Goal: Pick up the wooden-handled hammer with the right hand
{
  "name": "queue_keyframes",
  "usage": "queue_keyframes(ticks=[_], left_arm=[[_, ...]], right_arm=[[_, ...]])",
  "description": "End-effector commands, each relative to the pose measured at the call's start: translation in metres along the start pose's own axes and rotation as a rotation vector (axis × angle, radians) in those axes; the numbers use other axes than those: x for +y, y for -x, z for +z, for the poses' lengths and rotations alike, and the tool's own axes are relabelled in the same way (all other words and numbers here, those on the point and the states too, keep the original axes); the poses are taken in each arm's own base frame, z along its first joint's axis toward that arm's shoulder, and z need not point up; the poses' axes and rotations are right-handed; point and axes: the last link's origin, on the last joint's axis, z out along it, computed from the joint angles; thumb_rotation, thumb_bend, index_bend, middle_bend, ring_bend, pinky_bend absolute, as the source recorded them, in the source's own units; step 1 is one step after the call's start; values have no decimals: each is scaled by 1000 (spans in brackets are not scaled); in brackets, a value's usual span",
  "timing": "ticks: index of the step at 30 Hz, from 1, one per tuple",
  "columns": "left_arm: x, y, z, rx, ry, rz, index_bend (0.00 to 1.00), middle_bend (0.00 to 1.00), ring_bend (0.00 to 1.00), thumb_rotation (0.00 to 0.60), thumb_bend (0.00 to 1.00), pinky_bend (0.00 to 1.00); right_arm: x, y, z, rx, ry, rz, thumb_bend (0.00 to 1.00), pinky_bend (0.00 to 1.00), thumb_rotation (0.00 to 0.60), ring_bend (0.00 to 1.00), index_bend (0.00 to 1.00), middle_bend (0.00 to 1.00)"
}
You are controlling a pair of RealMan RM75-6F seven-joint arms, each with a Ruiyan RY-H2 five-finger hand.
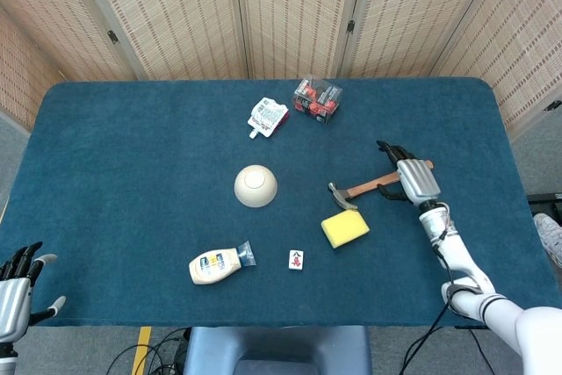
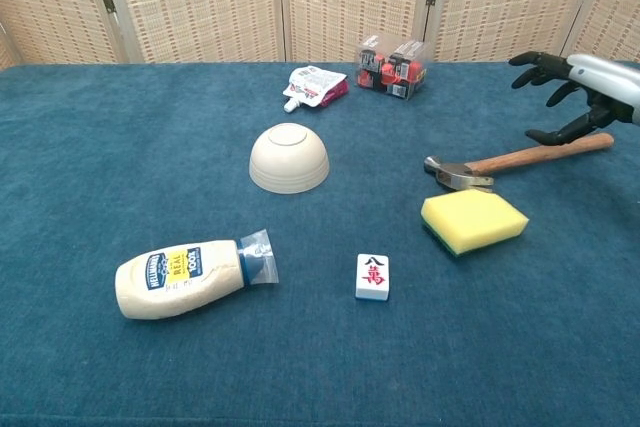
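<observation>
The dark fingers [image 2: 545, 69] of the right hand [image 2: 580, 87] were spread apart and held nothing; its thumb reached down toward the far end of the wooden handle, though whether it touched could not be told. The hand's back was cut off by the frame edge in the chest view. In the head view the right hand [image 1: 413, 177] sat over the handle near its end, the tip still showing, with the forearm running down and outward to the lower right.

The wooden-handled hammer with a metal claw head [image 2: 505, 161] lay flat on the blue cloth-covered table [image 2: 120, 167], its head just beside the yellow rectangular sponge [image 2: 473, 221] and possibly touching it.

The left hand [image 1: 19, 283] showed only at the lower left corner of the head view, off the table, partly cut off, fingers apart and holding nothing.
</observation>
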Motion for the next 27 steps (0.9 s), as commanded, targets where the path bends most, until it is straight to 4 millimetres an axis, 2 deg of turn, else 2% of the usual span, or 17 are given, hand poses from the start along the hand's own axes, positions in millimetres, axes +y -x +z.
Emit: queue_keyframes(ticks=[1,4,8,16,22,27], left_arm=[[0,0,0,2,-1,0,293,134,116,600,201,214],[0,-1,1,6,1,-1,293,134,117,600,201,214],[2,0,3,15,9,-3,293,133,116,600,201,215],[9,0,8,38,37,-13,292,134,117,600,201,215],[12,0,10,48,44,-18,290,134,116,600,201,214],[18,0,12,51,64,-18,290,134,117,600,201,214]], right_arm=[[10,-17,-24,28,-17,-56,244,263,600,123,4,192],[16,-29,-51,43,-25,-127,278,262,600,125,18,242],[23,-43,-89,68,-1,-177,300,262,600,169,142,316],[27,-64,-160,134,75,-183,302,277,600,227,244,375],[27,-67,-193,144,125,-193,301,291,600,247,271,388],[26,-72,-206,169,149,-186,301,300,600,255,290,398]])
